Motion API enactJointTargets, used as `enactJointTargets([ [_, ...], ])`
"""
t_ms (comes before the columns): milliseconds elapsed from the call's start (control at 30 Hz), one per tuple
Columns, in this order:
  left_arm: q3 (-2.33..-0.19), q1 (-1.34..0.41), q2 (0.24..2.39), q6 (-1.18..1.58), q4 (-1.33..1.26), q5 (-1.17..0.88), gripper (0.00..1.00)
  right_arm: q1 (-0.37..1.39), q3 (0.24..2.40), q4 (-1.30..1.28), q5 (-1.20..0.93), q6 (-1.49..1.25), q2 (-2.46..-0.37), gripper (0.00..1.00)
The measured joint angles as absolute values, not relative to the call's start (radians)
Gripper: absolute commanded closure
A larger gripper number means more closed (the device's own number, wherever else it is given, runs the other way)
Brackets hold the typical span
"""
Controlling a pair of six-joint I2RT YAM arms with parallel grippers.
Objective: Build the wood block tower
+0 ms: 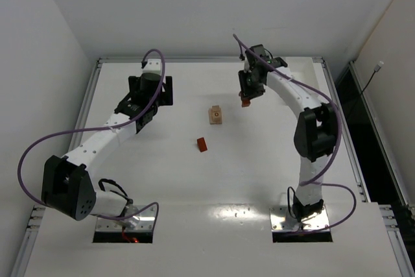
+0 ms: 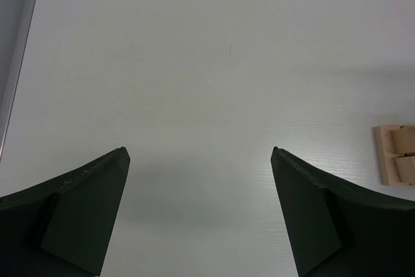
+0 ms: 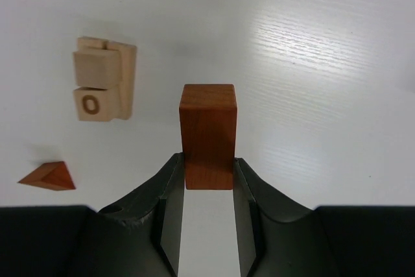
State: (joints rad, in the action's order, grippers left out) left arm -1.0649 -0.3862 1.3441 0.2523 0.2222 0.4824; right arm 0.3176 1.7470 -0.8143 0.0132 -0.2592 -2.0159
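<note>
wht table [image 1: 214, 186], tan blocks [image 1: 215, 115] mid, wht walls [image 1: 194, 4]

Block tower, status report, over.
Left gripper open, empty. Right gripper shut on reddish block. Pale stack started, reddish wedge lying apart. Nothing in the way.

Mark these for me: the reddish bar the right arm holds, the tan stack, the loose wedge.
reddish bar [image 3: 208, 128]: right wrist view, centre of its facing side.
tan stack [image 3: 97, 71]: right wrist view, on its plain block beside the O block.
loose wedge [image 1: 202, 144]: top external view, middle of its upper face.
</note>
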Motion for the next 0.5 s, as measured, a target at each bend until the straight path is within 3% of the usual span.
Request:
enactJointTargets([
  [233,-1.065,-0.386,1.344,0.243,0.221,0.493,0.11,0.408,1.773,-0.843,0.028,-0.373,-1.975,1.0],
  [500,-1.065,-0.387,1.341,0.231,0.223,0.514,0.12,0.533,1.948,-0.871,0.056,-0.467,-2.009,1.0],
])
